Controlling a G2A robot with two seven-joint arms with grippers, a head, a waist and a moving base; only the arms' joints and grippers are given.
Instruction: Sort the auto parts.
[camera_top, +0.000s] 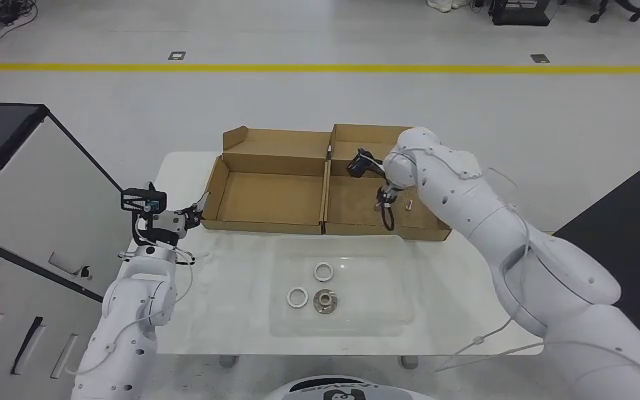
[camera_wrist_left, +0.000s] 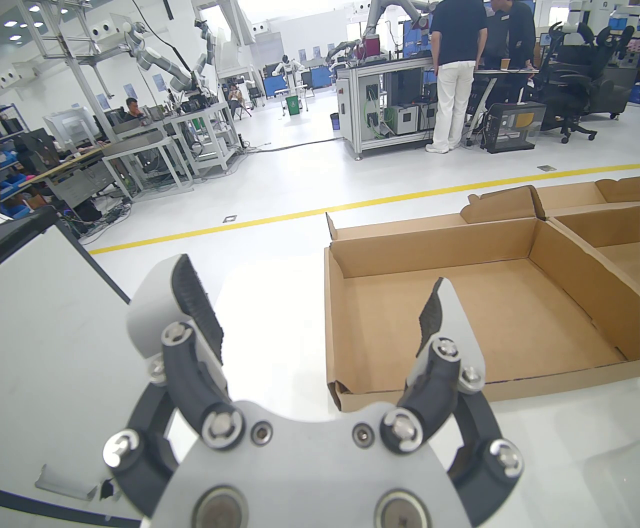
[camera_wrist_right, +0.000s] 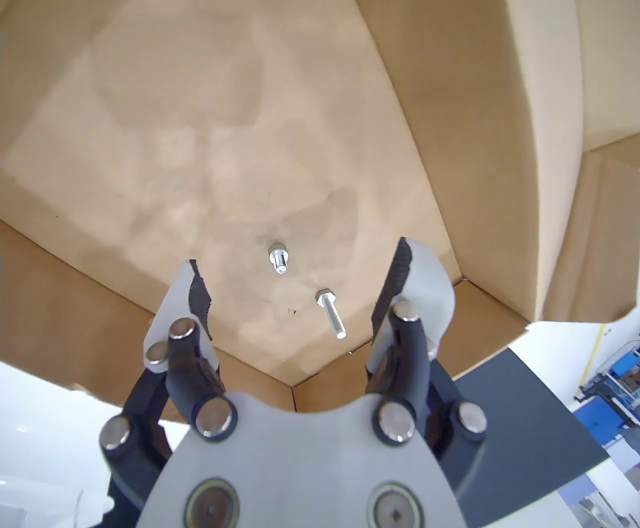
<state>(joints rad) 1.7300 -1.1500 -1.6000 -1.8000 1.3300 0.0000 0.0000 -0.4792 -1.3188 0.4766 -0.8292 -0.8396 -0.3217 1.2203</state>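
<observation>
Two cardboard boxes stand side by side at the back of the table: the left box (camera_top: 268, 195) and the right box (camera_top: 365, 208). My right gripper (camera_wrist_right: 297, 275) hangs open over the right box (camera_wrist_right: 200, 125), above a short bolt (camera_wrist_right: 279, 259) and a longer bolt (camera_wrist_right: 331, 312) lying on its floor. The same gripper (camera_top: 385, 212) appears from above, with a bolt (camera_top: 409, 203) beside it. On the table in front lie two white rings (camera_top: 324, 271) (camera_top: 298, 297) and a metal flanged part (camera_top: 323, 300). My left gripper (camera_wrist_left: 320, 295) is open and empty beside the left box (camera_wrist_left: 475, 310).
A clear plastic tray stands on the front middle of the white table (camera_top: 230, 300). A grey panel (camera_top: 40, 200) stands off the table's left side. The boxes' raised flaps (camera_top: 280, 140) line the back edge.
</observation>
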